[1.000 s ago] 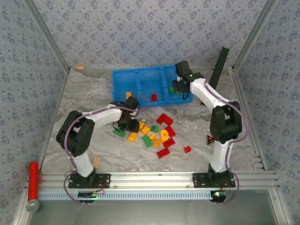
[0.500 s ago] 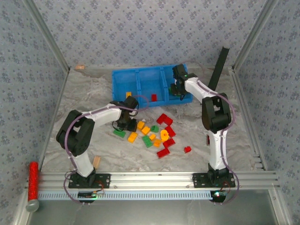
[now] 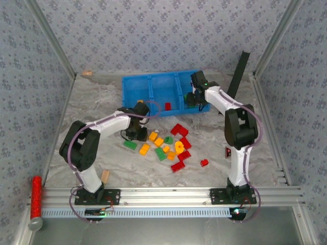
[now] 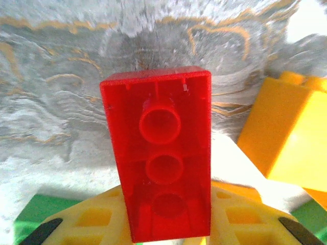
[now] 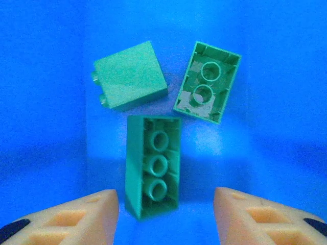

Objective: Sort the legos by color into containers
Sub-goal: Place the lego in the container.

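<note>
Your left gripper (image 4: pixel 168 227) is clamped on a red brick (image 4: pixel 161 153). The brick stands up between the yellow fingers (image 4: pixel 87 222) with its hollow underside toward the camera, above the marbled table (image 4: pixel 61 102). An orange brick (image 4: pixel 286 138) lies just to its right. From above, you see that gripper (image 3: pixel 133 133) at the left edge of the loose legos (image 3: pixel 171 145), in front of the blue bin (image 3: pixel 134 88).

Your right gripper (image 5: pixel 166 219) has its jaws apart and grips nothing. A long green brick (image 5: pixel 153 166) sits in line with the gap, touching neither finger, and two more green bricks (image 5: pixel 132 76) lie beyond it on the blue floor. From above, this gripper (image 3: pixel 196 99) hangs over the bin's right compartment (image 3: pixel 190 87). A second red brick (image 3: pixel 167 106) rests in the middle compartment (image 3: pixel 164 92).
</note>
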`<state>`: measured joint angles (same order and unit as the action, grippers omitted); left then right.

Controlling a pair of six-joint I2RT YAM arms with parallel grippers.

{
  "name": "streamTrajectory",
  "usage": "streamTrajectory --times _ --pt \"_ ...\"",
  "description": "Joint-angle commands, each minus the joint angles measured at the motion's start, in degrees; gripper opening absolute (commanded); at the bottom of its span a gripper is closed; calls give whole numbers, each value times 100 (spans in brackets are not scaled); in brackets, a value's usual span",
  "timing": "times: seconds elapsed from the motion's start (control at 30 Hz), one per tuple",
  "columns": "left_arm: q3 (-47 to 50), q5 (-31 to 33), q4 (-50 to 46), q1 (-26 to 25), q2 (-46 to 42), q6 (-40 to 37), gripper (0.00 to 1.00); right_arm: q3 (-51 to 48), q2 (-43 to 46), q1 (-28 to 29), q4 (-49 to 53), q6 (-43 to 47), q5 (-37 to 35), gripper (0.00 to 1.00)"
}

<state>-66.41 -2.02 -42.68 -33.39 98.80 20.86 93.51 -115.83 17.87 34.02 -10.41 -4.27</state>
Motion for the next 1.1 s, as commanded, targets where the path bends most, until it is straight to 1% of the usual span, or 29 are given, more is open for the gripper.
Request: streamTrajectory --times 0.0,0.17,0.3,0.47,0.57,0.73,0.77,0.83,0.93,1.0,1.07 --pt "-703 113 -551 -89 -400 -154 17 -254 668 25 -56 76 137 55" --pt "-1592 182 -725 -373 -262 -318 18 -875 1501 155 16 -6 93 55" --pt "-2203 213 -549 -451 117 -415 18 -1697 2346 356 13 -286 100 56" --pt "-2925 295 -366 -452 867 -546 17 -3007 3462 818 -28 -865 54 57" --pt "-3424 496 -436 -451 1389 -680 17 -3527 3890 1026 -175 -1288 223 59" --pt "-4490 615 -799 -410 2429 -905 17 -4215 4569 1617 -388 -1865 -104 64" --pt "-4827 599 -897 -399 2646 -932 17 -4315 4678 1699 -396 -1916 -167 65" --pt "-5230 579 -1006 -371 3006 -934 16 -4440 4850 1858 -411 -1873 -249 67" --pt "-5674 444 -1075 -316 3418 -845 17 -4585 5041 1992 -533 -1486 -215 66" --pt "-5838 430 -1108 -302 3605 -787 19 -4606 5008 1987 -626 -1109 -132 66" --pt "-5918 422 -1122 -300 3711 -744 23 -4589 4882 1969 -689 -696 -62 68"
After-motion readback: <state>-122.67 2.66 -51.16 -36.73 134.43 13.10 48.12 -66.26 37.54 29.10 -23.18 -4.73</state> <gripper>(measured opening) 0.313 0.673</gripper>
